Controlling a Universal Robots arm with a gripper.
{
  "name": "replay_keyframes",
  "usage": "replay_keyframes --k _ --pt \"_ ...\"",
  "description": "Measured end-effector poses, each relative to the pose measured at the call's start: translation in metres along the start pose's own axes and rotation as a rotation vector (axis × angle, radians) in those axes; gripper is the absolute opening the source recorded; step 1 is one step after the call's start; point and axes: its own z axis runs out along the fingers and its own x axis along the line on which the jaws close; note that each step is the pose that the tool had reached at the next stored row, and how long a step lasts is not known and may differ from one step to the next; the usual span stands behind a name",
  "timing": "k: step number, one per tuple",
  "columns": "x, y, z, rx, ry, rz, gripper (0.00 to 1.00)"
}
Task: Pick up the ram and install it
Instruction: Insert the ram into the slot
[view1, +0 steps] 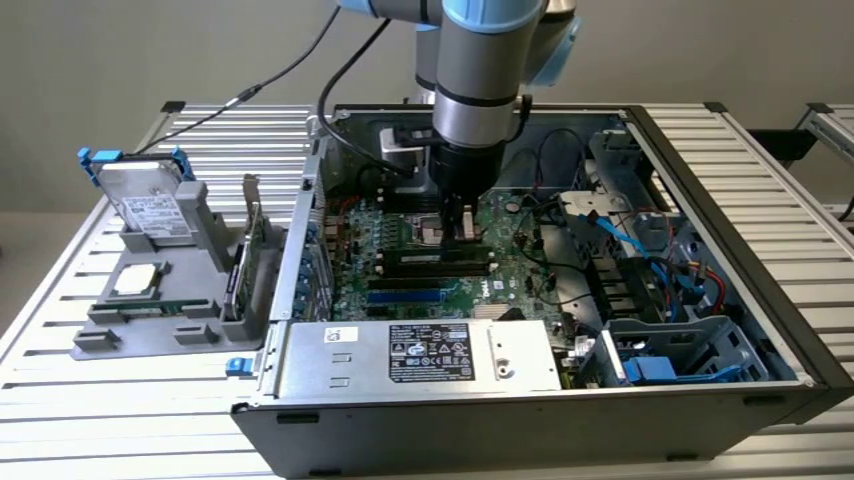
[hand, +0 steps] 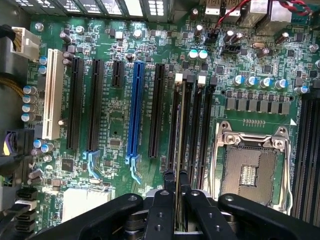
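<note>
Ram (hand: 179, 125), pinched edge-on by tool (hand: 176, 180), lines along memory slots (hand: 195, 130).

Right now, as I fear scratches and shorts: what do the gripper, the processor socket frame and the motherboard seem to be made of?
Gripper: matte black, likely plastic or coated metal; no shine, small screw holes. Processor socket frame: bare metal, silvery with bright glints. Motherboard: green lacquered circuit board, probably fibreglass laminate, with fine traces and soldered parts.

End of ram (hand: 179, 125) hidden inside gripper (hand: 176, 179)
</note>
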Motion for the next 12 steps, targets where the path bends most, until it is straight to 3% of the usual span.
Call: replay_keyframes --k 12 --pt "-0.0001 0.0000 0.0020 -0.0091 0.0059 -0.006 0.13"
